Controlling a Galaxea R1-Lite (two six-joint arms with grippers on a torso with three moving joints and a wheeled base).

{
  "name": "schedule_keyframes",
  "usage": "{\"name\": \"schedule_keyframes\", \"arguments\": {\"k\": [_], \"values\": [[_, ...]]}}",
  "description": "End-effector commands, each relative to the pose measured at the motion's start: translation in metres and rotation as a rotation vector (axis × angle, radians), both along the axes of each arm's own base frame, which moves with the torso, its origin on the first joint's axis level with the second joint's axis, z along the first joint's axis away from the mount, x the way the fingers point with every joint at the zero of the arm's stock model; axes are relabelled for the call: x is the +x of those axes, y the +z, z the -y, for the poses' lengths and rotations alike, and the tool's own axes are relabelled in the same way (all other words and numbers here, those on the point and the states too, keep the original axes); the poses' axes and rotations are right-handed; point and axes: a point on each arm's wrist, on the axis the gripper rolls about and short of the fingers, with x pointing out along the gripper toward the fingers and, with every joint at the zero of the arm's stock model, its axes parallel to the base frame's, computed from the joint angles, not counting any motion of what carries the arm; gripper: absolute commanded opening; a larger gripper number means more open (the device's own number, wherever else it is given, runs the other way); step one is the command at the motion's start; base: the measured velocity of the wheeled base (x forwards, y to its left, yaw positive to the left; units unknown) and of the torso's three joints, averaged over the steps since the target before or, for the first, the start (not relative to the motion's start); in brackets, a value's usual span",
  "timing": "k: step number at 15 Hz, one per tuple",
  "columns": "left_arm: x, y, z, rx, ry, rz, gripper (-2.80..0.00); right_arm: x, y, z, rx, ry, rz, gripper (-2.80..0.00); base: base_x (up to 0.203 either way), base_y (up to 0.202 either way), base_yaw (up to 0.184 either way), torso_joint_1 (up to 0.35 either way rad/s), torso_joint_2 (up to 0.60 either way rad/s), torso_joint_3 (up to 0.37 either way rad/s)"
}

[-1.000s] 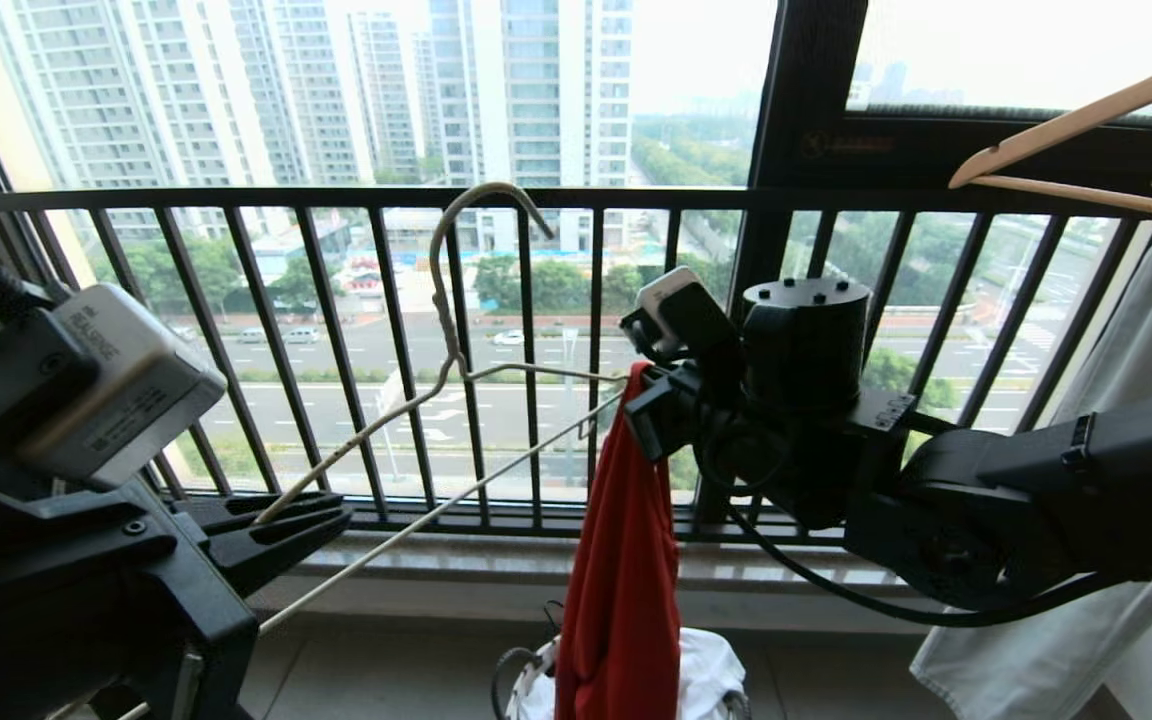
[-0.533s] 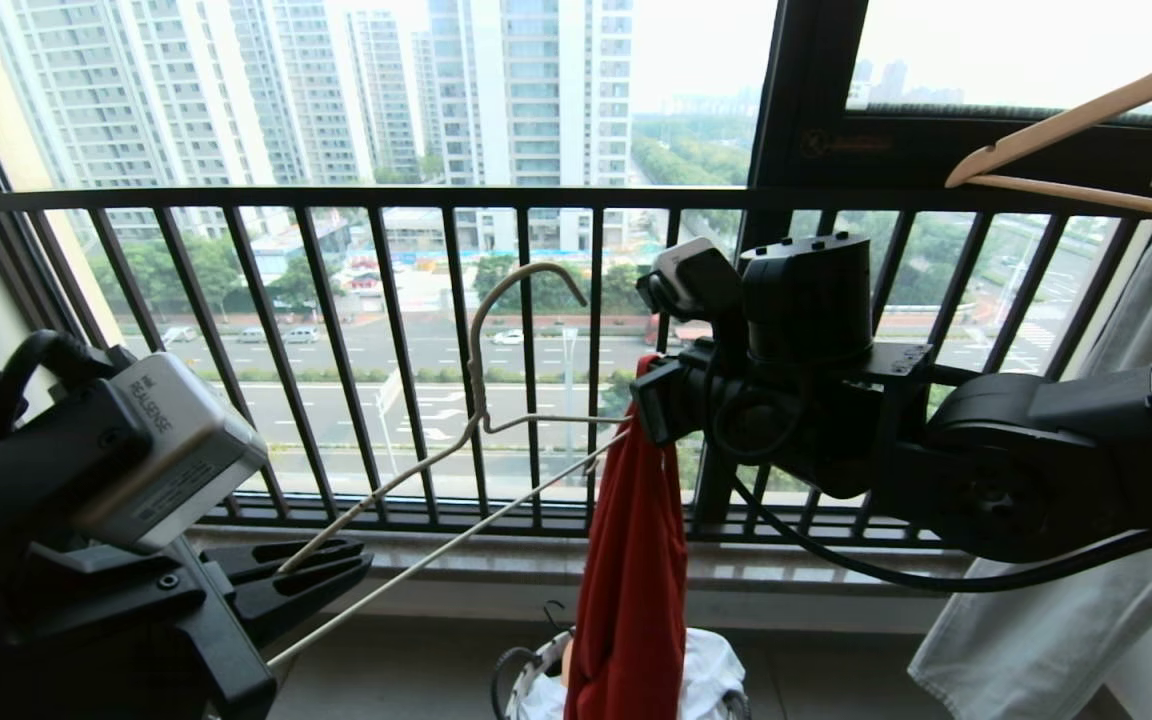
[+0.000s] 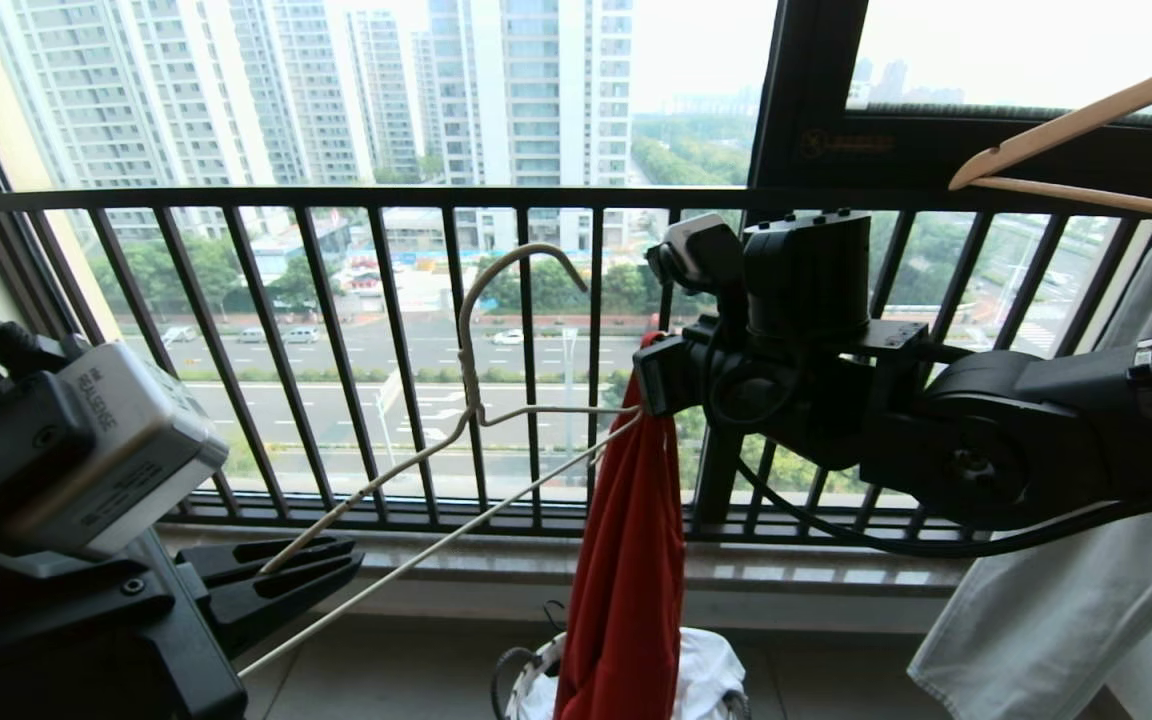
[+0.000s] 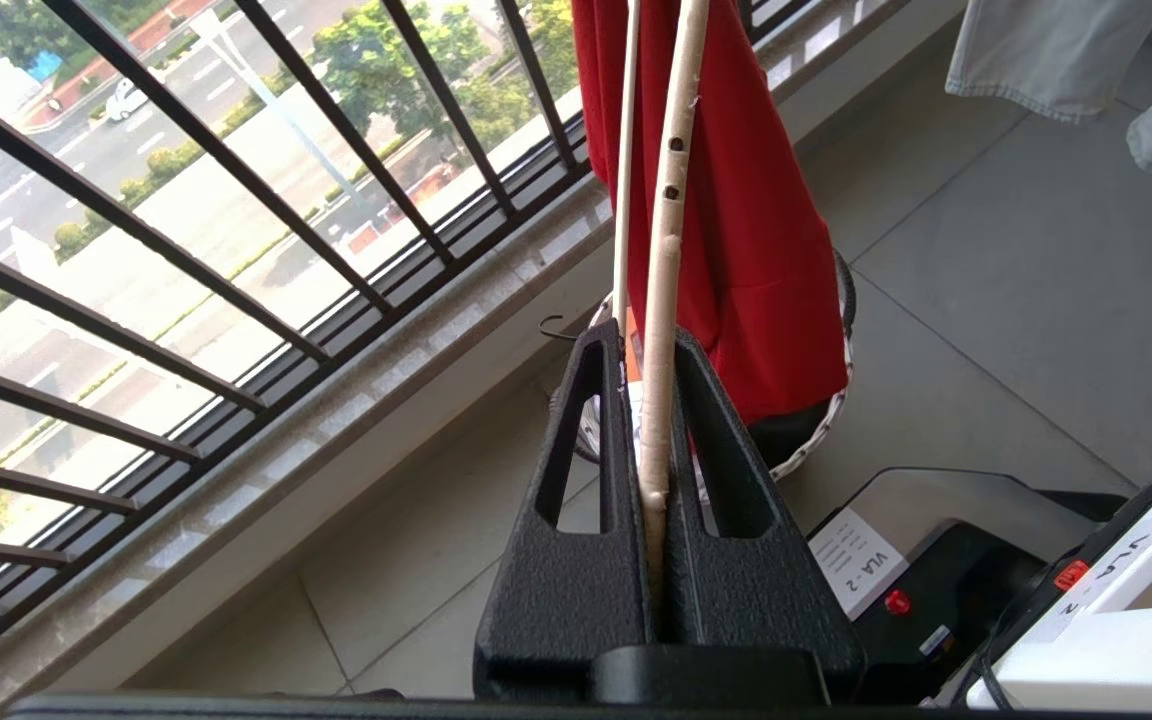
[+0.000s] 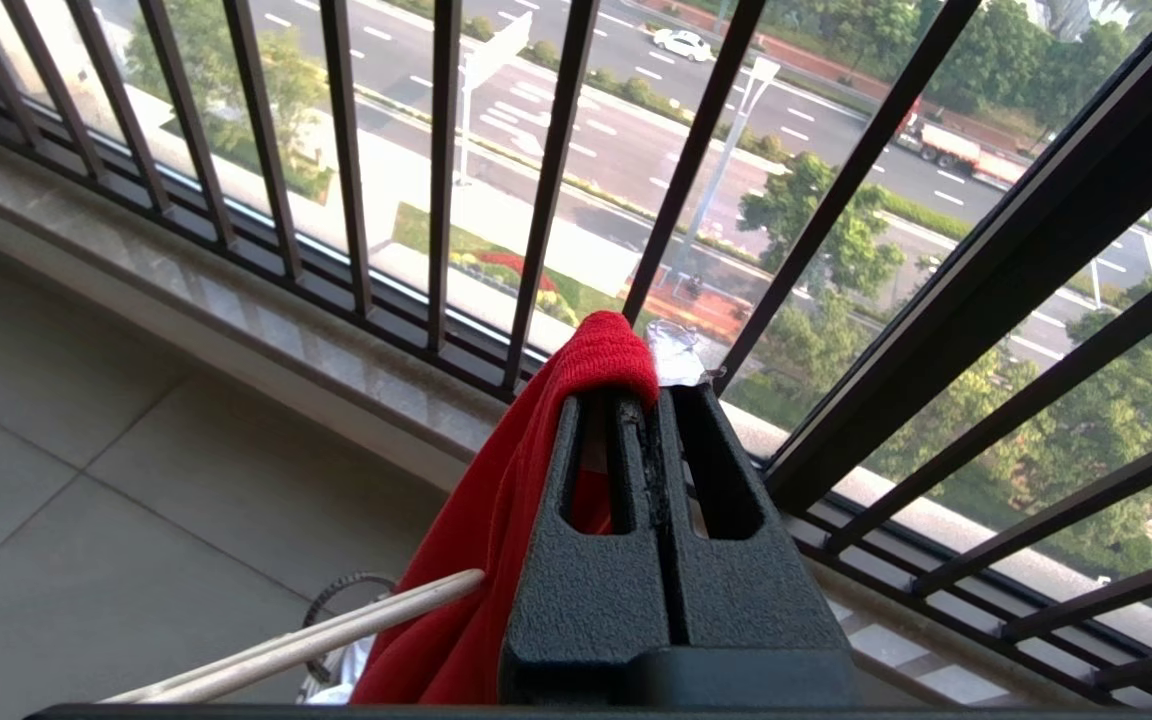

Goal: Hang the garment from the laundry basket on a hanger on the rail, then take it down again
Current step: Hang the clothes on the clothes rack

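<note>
Operator, your right gripper (image 3: 648,385), at centre, is clenched on the red garment (image 3: 626,570), which hangs toward the laundry basket (image 3: 716,680) at six o'clock; your left gripper (image 3: 336,565), at eight o'clock, clamps the hanger (image 3: 476,400)

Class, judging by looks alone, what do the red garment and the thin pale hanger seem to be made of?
Red garment: soft matte knit fabric, probably cotton jersey; it drapes in limp folds.
Hanger: thin wire, likely metal under a cream coating; its neck is twisted and the coating looks chipped in the left wrist view.
</note>
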Motion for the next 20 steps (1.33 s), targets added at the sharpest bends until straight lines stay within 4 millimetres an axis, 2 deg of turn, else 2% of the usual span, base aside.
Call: {"name": "schedule_keyframes", "arguments": {"k": [1,5,8,11,16,20], "values": [[-0.002,0.001,0.0,-0.003,-0.015,0.003,-2.8,0.009,-0.002,0.0,0.011,-0.016,0.001,-2.8,0.0,0.0,0.0,0.0,0.0,0.0],[-0.003,-0.001,0.001,0.001,-0.023,0.0,-2.8,0.012,0.001,-0.001,0.056,-0.025,0.002,-2.8,0.0,0.0,0.0,0.0,0.0,0.0],[0.004,-0.015,0.009,0.056,-0.008,-0.029,-2.8,0.01,0.005,-0.001,0.07,-0.025,0.006,-2.8,0.0,0.0,0.0,0.0,0.0,0.0],[0.008,-0.016,0.015,0.027,-0.005,-0.006,-2.8,0.002,0.01,-0.004,0.094,-0.008,0.011,-2.8,0.0,0.0,0.0,0.0,0.0,0.0],[0.022,-0.02,0.032,-0.068,0.017,0.037,-2.8,-0.001,0.009,-0.009,0.1,0.004,0.008,-2.8,0.0,0.0,0.0,0.0,0.0,0.0],[0.02,-0.018,0.025,0.009,0.113,0.129,-2.8,0.002,0.01,-0.007,0.099,-0.014,0.012,-2.8,0.0,0.0,0.0,0.0,0.0,0.0]]}}
